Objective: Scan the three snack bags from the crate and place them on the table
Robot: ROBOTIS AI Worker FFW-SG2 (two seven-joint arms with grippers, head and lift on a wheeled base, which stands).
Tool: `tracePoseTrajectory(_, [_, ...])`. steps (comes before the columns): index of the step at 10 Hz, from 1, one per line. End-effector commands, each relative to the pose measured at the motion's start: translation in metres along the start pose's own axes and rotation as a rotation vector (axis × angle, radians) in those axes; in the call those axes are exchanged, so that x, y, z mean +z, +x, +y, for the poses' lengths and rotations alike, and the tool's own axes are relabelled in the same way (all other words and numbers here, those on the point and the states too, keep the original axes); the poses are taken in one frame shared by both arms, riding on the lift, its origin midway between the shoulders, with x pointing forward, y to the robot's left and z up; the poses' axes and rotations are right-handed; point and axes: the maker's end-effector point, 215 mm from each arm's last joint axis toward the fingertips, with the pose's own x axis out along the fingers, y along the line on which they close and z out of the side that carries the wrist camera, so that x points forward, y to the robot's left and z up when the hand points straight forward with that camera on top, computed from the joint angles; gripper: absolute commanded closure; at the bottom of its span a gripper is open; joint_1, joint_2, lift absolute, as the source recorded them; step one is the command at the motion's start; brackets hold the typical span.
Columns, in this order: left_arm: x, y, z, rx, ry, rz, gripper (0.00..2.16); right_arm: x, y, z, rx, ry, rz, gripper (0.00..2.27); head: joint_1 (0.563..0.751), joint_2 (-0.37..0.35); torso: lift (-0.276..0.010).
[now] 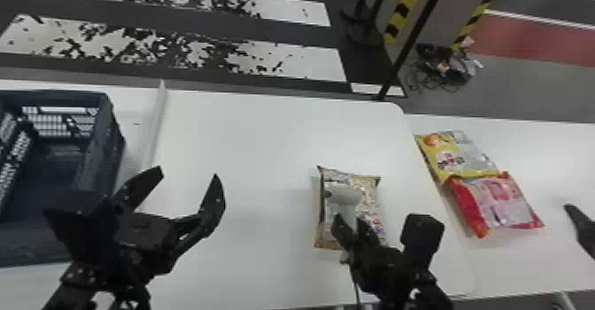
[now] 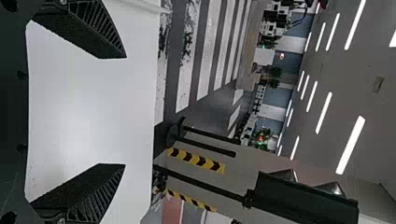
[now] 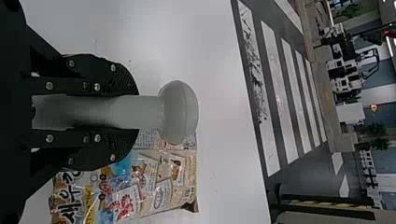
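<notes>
In the head view my left gripper (image 1: 186, 176) stands open and empty over the table (image 1: 248, 145), right of the crate (image 1: 113, 141); in its wrist view the left gripper (image 2: 123, 111) has bare tabletop between its fingers. My right gripper (image 1: 354, 229) is over the lower part of a beige snack bag (image 1: 330, 225) lying flat. In the right wrist view that gripper (image 3: 137, 112) is shut on the handle of a pale grey scanner (image 3: 179, 112), with the beige bag (image 3: 159, 186) beside it. A yellow bag (image 1: 460, 158) and a red bag (image 1: 500, 200) lie touching at the right.
White shows through the slots in the crate's dark wall at its left. A raised white strip (image 1: 157, 123) crosses the table beside the crate. A black object (image 1: 582, 229) juts in at the right edge. Beyond the table stands a black pole (image 1: 411, 39).
</notes>
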Motion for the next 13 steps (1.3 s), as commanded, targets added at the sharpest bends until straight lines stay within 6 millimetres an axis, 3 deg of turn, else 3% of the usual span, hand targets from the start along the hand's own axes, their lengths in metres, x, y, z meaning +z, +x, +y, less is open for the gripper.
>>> tracePoseTrajectory(1, [0.001,0.001,0.000,0.000,0.002,-0.004,0.03,-0.003,0.008,-0.004,-0.007,-0.002,0.000,2.24,0.695,-0.218,-0.062])
tracePoseTrajectory(8, [-0.004,0.006,0.003,0.004,0.002,0.003,0.03,-0.013,0.018,-0.006,-0.008,-0.002,0.011,2.24,0.695,-0.219,-0.062])
tracePoseTrajectory(11, [-0.007,0.007,0.004,-0.003,0.006,0.008,0.03,0.014,0.010,-0.003,0.058,0.022,-0.032,2.24,0.695,-0.212,-0.062])
tracePoseTrajectory(13, [-0.008,0.007,0.007,0.002,0.009,0.010,0.03,0.043,0.003,-0.022,0.047,0.041,-0.080,2.24,0.695,-0.216,-0.062])
